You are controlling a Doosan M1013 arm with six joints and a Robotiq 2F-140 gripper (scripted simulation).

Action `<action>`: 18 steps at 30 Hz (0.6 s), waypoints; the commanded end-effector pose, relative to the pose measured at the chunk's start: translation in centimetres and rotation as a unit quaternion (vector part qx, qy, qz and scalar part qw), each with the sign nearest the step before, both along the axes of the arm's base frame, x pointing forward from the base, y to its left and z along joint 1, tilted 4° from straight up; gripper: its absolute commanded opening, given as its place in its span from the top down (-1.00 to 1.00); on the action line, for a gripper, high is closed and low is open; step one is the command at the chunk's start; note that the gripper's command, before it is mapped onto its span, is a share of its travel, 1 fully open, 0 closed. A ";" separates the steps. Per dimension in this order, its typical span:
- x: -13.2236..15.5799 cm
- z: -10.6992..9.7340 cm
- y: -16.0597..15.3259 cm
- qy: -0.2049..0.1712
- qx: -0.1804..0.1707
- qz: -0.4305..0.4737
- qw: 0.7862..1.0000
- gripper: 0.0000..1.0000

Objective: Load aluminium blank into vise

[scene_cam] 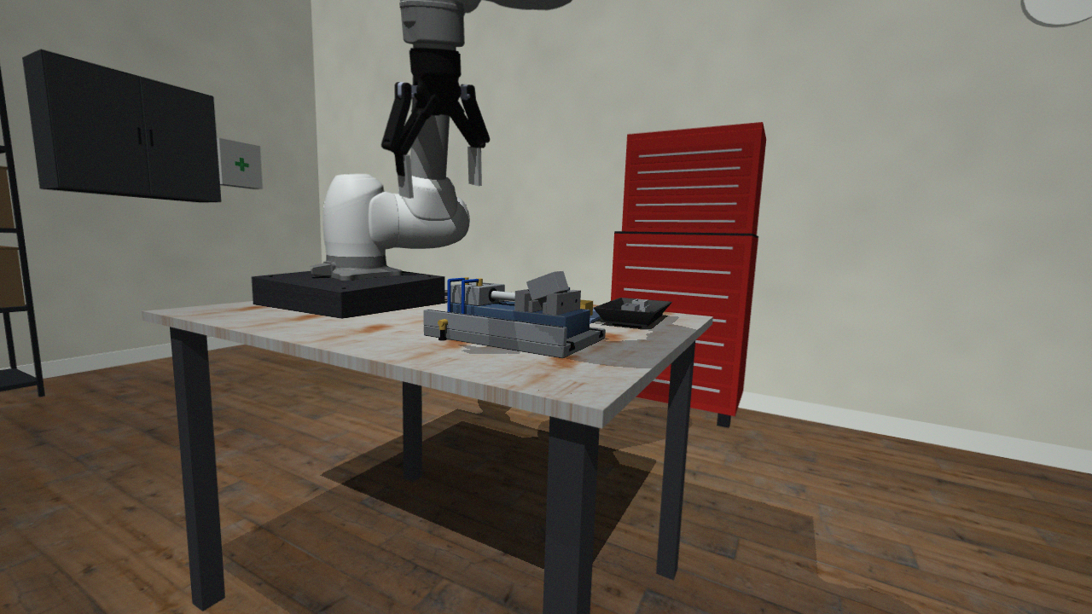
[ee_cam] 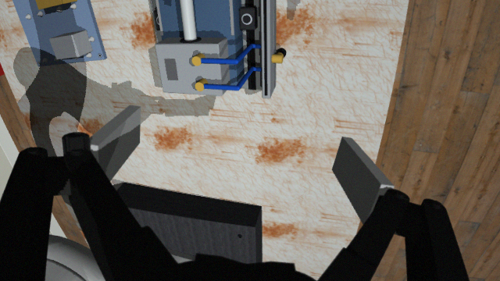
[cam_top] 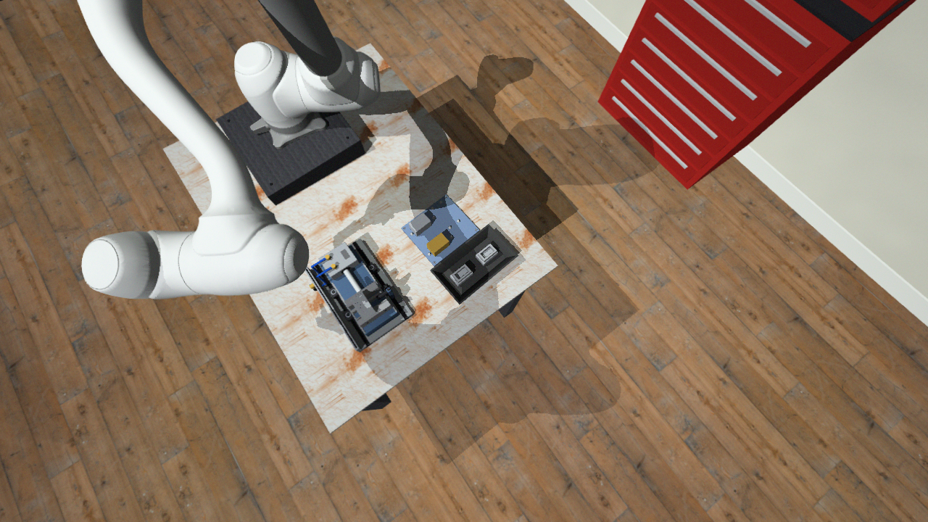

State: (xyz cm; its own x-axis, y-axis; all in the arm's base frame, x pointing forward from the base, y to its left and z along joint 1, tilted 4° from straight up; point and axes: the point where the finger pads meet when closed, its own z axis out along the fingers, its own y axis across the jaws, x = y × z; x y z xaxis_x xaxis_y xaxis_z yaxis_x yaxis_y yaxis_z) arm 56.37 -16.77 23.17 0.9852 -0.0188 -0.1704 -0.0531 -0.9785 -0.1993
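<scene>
The vise [cam_top: 353,272] [scene_cam: 496,328] is open. A grey aluminium-coloured block [scene_cam: 548,285] is tilted over its opening, sticking up above the jaws; its lower end is hidden. One aluminium blank [cam_top: 421,223] [ee_cam: 70,44] and one brass blank [cam_top: 438,243] [ee_cam: 58,3] are on the blue infeed plate [cam_top: 449,211] [ee_cam: 58,27]; I cannot tell if they lie fully flat. Two finished parts [cam_top: 462,273] [cam_top: 486,254] sit apart, pocket up, in the black outfeed tray [cam_top: 488,277] [scene_cam: 632,314]. My gripper [scene_cam: 440,171] [ee_cam: 241,139] is open and empty, high above the table, pointing down.
The hose block [ee_cam: 193,66] has two blue hoses on top, and the white piston rod [ee_cam: 188,19] runs from it. The outfeed tray stands beside the infeed plate. The arm's black base block [cam_top: 291,155] [ee_cam: 195,230] stands at the table's other end. A red cabinet [scene_cam: 687,267] stands behind.
</scene>
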 end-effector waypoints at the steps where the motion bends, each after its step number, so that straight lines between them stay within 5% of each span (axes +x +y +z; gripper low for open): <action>1: 2.2 1.7 3.0 -0.012 -0.026 0.005 1.000 -1.00; 18: 7.5 7.3 13.5 -0.065 -0.089 0.016 0.994 -1.00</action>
State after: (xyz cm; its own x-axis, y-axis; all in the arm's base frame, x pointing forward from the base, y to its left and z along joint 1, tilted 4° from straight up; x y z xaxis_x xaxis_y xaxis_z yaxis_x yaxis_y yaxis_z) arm 62.79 -6.10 28.95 0.9975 -0.0084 -0.0703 -0.0121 -0.9986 -0.0519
